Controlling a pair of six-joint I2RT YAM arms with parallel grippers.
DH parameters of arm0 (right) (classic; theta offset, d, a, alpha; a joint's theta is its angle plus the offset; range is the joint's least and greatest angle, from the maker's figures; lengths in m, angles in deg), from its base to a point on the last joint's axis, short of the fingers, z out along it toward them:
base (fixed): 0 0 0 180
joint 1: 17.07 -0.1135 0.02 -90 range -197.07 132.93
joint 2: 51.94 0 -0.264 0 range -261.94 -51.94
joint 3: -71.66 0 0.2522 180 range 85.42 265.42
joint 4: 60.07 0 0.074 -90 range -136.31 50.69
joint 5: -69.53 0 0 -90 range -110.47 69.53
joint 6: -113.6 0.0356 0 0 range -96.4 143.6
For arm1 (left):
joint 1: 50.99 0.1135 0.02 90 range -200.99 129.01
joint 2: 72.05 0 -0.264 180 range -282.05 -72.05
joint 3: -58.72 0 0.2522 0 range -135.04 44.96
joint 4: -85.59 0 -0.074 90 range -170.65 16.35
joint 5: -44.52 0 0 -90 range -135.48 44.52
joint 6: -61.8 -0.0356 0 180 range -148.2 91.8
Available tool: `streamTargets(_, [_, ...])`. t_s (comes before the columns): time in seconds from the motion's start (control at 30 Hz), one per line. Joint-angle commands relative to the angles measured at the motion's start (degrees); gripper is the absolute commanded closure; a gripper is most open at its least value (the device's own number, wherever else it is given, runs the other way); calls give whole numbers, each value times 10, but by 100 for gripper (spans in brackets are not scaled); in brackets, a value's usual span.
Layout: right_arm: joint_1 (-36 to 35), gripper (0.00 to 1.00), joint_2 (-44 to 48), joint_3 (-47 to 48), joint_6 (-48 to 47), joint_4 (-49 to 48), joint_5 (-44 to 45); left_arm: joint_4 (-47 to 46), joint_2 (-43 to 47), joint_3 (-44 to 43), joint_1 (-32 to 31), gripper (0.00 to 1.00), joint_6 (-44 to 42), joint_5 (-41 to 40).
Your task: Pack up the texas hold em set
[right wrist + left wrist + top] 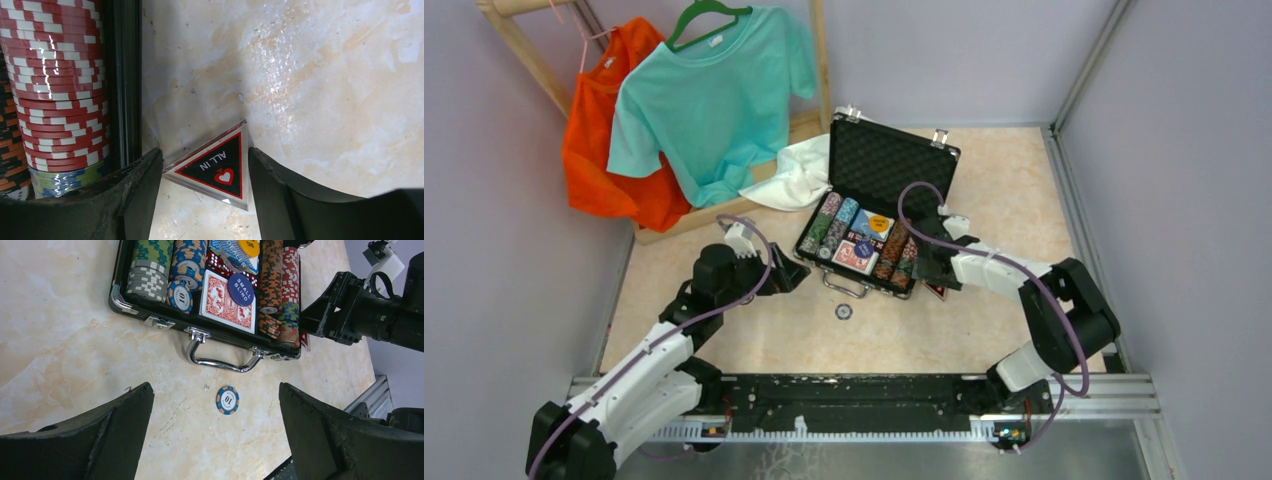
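The black case (889, 165) is seen lying open at the middle of the top view, lid propped up toward the back, on the marbled table (1004, 210). Rows of poker chips (150, 270) are packed inside: green and grey at the left, blue next, orange and red at the right. A red card deck (227, 302) is laid in the middle with a SMALL BLIND button (240, 289) on top of it and a yellow button (248, 247) further back. One blue chip marked 10 (227, 400) is left loose on the table, just in front of the case's chrome handle (220, 364). The left gripper (215, 390) is held wide open to the left of that loose chip, nothing between its fingers. Over at the case's right end, the right gripper (205, 175) is part open around a triangular ALL IN marker (220, 167), with a finger on each side of it, right next to the red chip stack (55, 85). Whether the marker is lifted off the table can't really be told. A white cloth (799, 172) is bunched by the case's upper left corner.
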Motion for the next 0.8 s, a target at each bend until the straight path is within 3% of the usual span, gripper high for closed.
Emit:
streamTargets(0.0, [-5, 38, 14, -15, 5, -17, 3, 5, 18, 2, 2, 0, -7, -1])
streamTargets(0.33, [-5, 26, 48, -46, -6, -38, -23, 0, 6, 2, 2, 0, -6, 1])
streamTargets(0.77, [-5, 25, 59, -83, -40, -72, -68, -4, -3, 2, 1, 0, -7, -1])
